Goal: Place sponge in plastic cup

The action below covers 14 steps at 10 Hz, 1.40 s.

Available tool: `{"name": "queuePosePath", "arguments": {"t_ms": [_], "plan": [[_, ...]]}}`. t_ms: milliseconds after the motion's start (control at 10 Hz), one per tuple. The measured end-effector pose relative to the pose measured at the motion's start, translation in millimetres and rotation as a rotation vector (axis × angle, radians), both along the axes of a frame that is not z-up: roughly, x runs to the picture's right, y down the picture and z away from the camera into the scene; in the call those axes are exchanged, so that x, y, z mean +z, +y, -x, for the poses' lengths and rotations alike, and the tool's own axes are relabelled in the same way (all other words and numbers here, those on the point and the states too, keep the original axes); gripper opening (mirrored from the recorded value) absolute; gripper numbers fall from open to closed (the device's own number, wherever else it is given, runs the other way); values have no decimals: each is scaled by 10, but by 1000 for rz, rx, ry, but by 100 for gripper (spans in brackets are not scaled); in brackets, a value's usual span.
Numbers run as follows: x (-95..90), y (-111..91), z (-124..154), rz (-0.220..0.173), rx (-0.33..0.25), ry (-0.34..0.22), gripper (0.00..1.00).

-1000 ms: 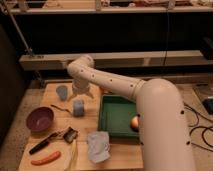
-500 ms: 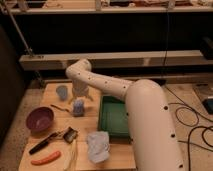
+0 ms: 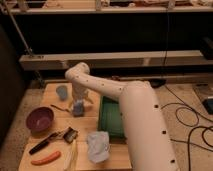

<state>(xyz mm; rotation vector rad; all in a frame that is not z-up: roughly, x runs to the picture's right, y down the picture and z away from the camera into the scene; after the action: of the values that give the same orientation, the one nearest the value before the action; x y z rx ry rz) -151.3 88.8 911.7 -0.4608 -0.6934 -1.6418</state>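
Observation:
A light blue plastic cup (image 3: 61,92) stands upright at the back left of the wooden table (image 3: 50,127). A blue sponge (image 3: 78,109) sits on the table to the right of the cup and a little nearer. My gripper (image 3: 80,101) hangs from the white arm directly over the sponge, at or touching its top. The gripper leaves the sponge's upper part in view. The cup is apart from both the gripper and the sponge.
A purple bowl (image 3: 40,119) sits at the left. A green tray (image 3: 111,120) lies to the right, partly behind my arm. Nearer the front are a black-handled brush (image 3: 50,140), an orange sausage-shaped item (image 3: 46,159), and a crumpled pale bag (image 3: 97,146). A small dark utensil (image 3: 59,107) lies by the sponge.
The big arm segment has swung left and nearer, covering more of the green tray. The gripper has stayed over the sponge, which has not moved.

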Motion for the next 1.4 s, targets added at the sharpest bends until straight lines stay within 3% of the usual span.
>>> {"name": "queuePosePath", "arguments": {"t_ms": [300, 400, 900, 1000, 1200, 1400], "plan": [[60, 75, 8, 15, -1, 14, 79], [78, 102, 20, 21, -2, 19, 74], [137, 175, 29, 49, 6, 38, 27], [124, 155, 29, 52, 20, 37, 21], [25, -4, -46, 47, 64, 25, 21], [-225, -393, -48, 10, 98, -7, 21]]}}
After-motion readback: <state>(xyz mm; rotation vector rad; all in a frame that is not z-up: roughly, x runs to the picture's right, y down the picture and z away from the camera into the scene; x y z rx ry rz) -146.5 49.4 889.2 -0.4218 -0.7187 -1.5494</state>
